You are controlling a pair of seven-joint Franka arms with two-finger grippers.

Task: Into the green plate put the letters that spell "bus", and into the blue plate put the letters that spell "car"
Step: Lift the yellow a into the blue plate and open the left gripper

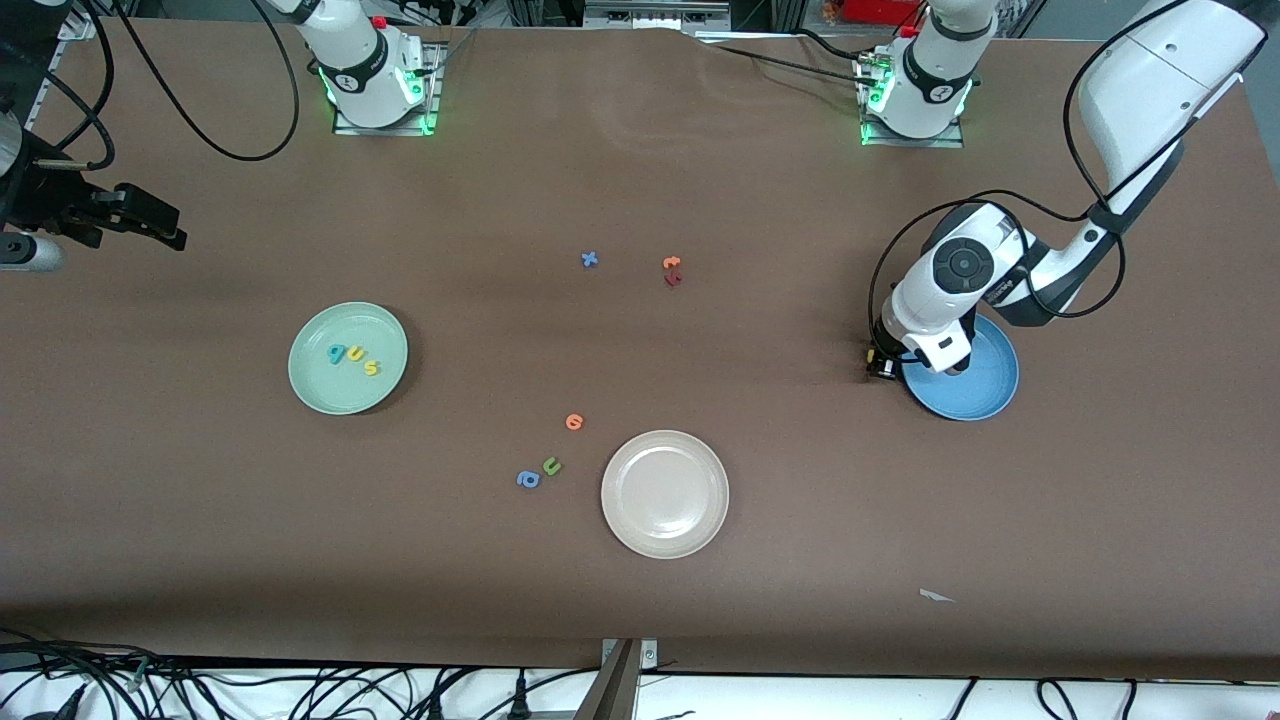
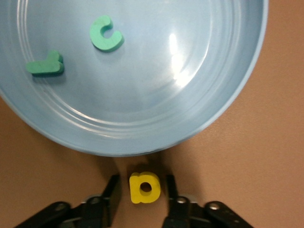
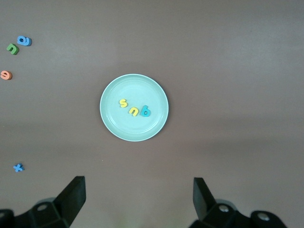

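Glossy blue plate (image 2: 223, 95), matt foam yellow "a" (image 2: 144, 188), matt brown table (image 1: 700, 180).

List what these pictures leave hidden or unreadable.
- Front view: the left gripper and the yellow "a" are partly hidden under the left arm's wrist, beside the blue plate.
- Front view: that plate's teal "c" and "r" are covered by the same wrist.
- Front view: the right gripper is cut off at the edge.

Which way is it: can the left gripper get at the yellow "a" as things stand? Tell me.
Probably yes. The left gripper is down on the table beside the blue plate, its fingers either side of the yellow "a", nothing between.
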